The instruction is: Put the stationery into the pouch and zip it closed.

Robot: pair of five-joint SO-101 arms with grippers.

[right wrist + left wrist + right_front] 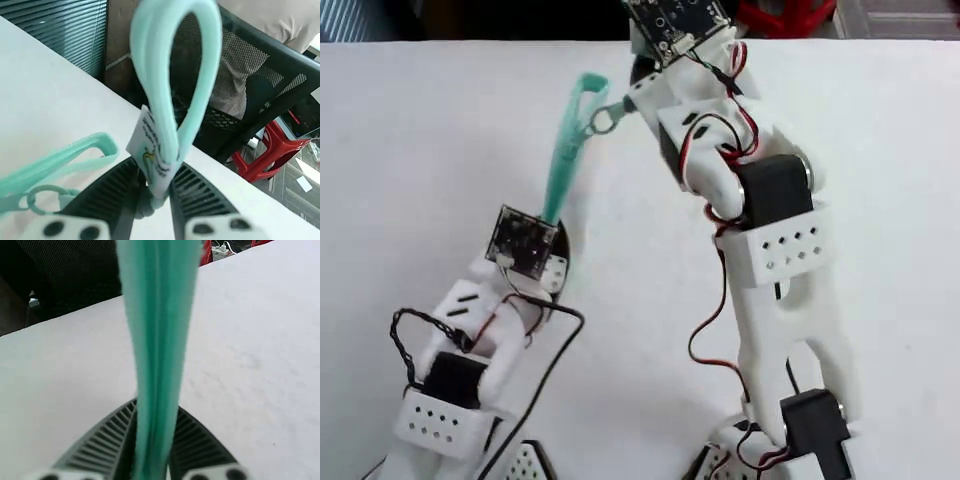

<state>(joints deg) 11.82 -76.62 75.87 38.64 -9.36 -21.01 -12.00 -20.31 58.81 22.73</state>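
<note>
Long, thin and mint green for the pouch (560,170), seen from its edge. Stretched out over the middle of the table (440,120), pointing toward the far edge. Lifted off the table. At the far end, a small ring (602,120) and a soft green loop (150,75) with a white tag (152,155).

Pinched at the near end between the left fingers (197,440), one on each side, with just the thin pouch (157,340) in the gap. Pinched also at the far end: right fingers (195,190) nearly together, squeezing the bottom of the loop right at the tag.
</note>
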